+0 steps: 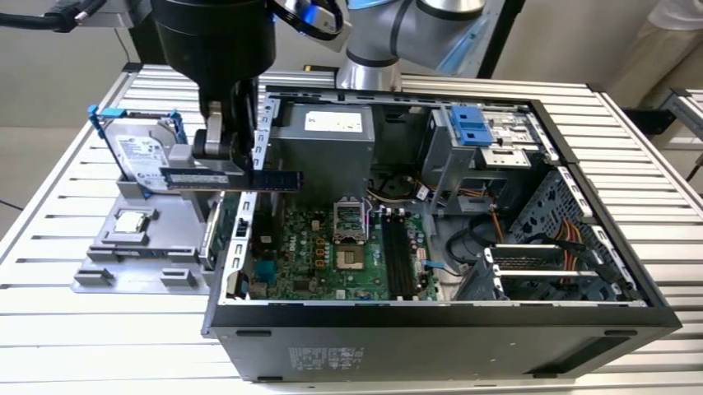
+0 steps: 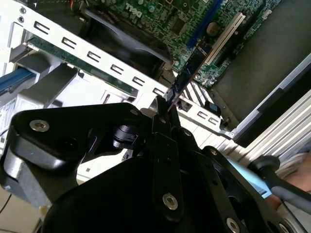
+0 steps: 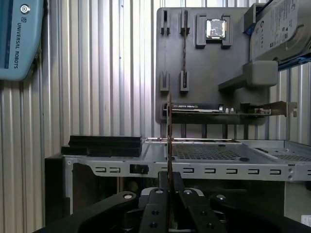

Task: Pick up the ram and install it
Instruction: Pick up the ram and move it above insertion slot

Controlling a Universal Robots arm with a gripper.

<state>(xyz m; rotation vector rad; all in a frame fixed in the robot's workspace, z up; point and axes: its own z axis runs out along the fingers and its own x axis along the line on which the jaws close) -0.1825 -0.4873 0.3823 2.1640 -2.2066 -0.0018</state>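
The ram (image 1: 272,178) hangs level in the air, clamped in the claw (image 1: 227,162). It sits above the wall of the open case (image 1: 439,329) that faces the holder (image 1: 99,247). One end reaches over the holder, the other over the case's inside. In the first wrist view it stands edge-on between the fingers (image 3: 156,206).

The case holds a motherboard (image 1: 318,255) with its long dark slots (image 1: 396,257) uncovered and open space above them. Cables (image 1: 483,239) lie towards the exterior view's right.

The holder sits towards the bench (image 1: 66,346) edge on the exterior view's left. It carries a hard drive (image 1: 141,152) standing on edge and a CPU (image 1: 132,220). Bare bench runs along the near edge.
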